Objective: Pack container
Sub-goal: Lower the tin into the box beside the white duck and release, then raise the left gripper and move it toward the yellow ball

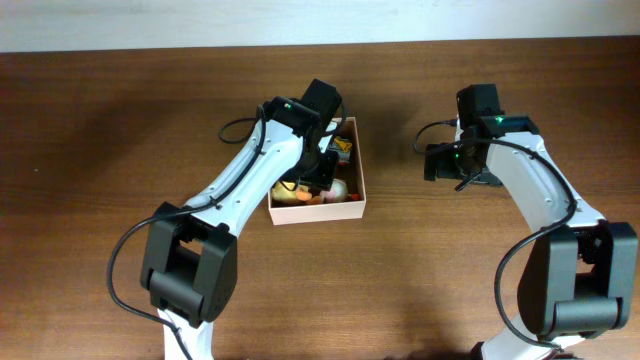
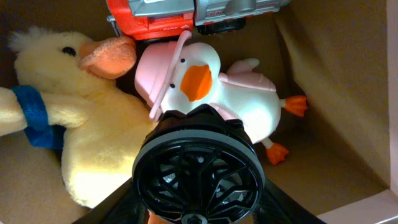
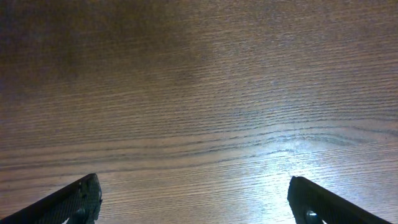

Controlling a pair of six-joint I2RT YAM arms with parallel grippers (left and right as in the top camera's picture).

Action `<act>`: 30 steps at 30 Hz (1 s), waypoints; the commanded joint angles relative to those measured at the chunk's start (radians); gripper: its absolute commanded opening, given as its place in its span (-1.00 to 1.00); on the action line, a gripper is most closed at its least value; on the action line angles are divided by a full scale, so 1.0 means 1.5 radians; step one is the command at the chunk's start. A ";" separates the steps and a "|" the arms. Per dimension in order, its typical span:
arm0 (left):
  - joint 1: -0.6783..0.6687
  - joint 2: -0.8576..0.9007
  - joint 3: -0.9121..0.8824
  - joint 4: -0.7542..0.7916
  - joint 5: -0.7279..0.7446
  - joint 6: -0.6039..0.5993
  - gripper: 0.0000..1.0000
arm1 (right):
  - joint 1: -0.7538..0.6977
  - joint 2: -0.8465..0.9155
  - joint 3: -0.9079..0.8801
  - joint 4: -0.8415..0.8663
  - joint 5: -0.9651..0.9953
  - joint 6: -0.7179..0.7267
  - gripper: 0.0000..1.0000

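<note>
1. Well along, by the look of it — already in the container (image 1: 320,213), mid-desk: a yellow plush duck (image 2: 81,124), a white duck (image 2: 230,93) in a pink cap, a red toy vehicle (image 2: 161,15).
2. Left to do, probably: freeing the black wheel-like disc (image 2: 198,168) between the left tool's fingers; no loose toys seen on the desk (image 1: 100,150).
3. Left tool (image 1: 325,178) down inside the container; cannot tell whether clamped on the disc — fingers hidden.
4. Right tool (image 3: 199,202) spread wide, empty, over bare wood right of the container.
5. Contents legible only from the left wrist; both arms' placing only from overhead.

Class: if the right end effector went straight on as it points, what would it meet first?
The right end effector would likely meet the wooden table; nothing else shows ahead.
</note>
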 commanded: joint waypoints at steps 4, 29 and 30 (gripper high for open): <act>-0.002 0.000 -0.002 -0.004 -0.005 -0.007 0.44 | -0.002 -0.014 0.006 0.000 0.011 0.001 0.98; 0.076 -0.004 0.075 -0.086 -0.123 -0.078 0.37 | -0.002 -0.013 0.006 0.000 0.011 0.001 0.98; 0.086 -0.004 0.075 -0.095 -0.124 -0.084 0.37 | -0.002 -0.014 0.006 0.000 0.011 0.001 0.98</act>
